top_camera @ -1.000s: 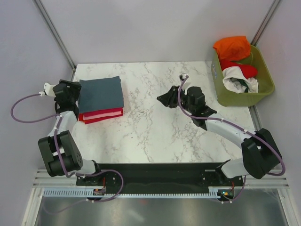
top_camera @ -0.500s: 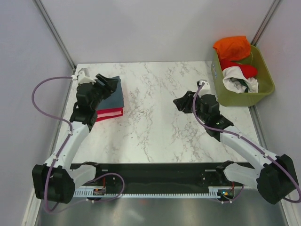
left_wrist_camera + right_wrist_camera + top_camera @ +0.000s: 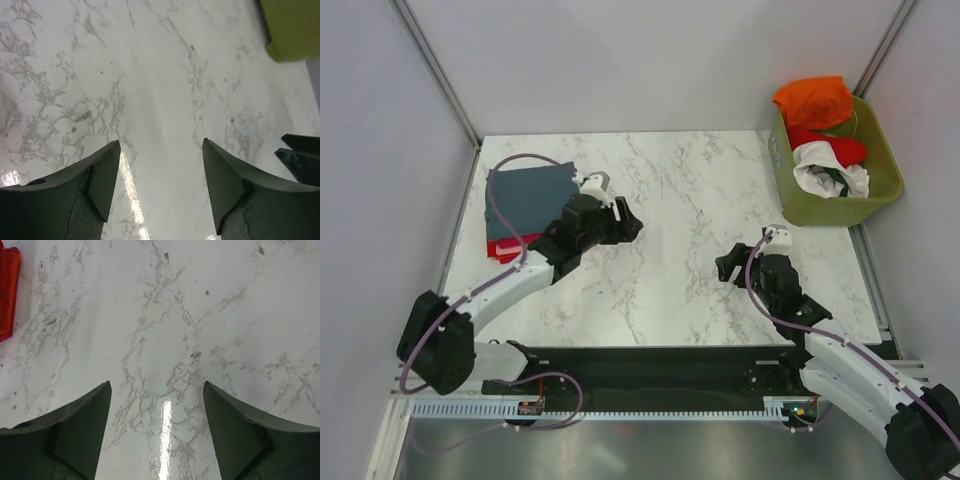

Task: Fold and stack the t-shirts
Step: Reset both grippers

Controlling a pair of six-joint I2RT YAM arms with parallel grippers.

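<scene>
The left tool (image 3: 626,228) and right tool (image 3: 724,268) both hang empty, jaws apart, over bare marble. The slate blue-grey t-shirt (image 3: 525,198) lies folded on the crimson t-shirt (image 3: 506,250) at the left rear of the bench (image 3: 660,180). The left arm (image 3: 515,282) crosses their near corner. An orange t-shirt (image 3: 815,100), a red t-shirt (image 3: 842,150) and a white t-shirt (image 3: 828,172) sit in the olive-green basket (image 3: 825,214) at right rear.

We look down past our right end effector (image 3: 156,384), whose two dark fingers (image 3: 75,435) rise from the lower left and lower right of the frame, spread wide with nothing between them. The white, grey-veined marble counter (image 3: 165,305) fills the view. At the upper left edge of the frame, the folded corner of a red t-shirt (image 3: 6,295) lies flat on it.
</scene>
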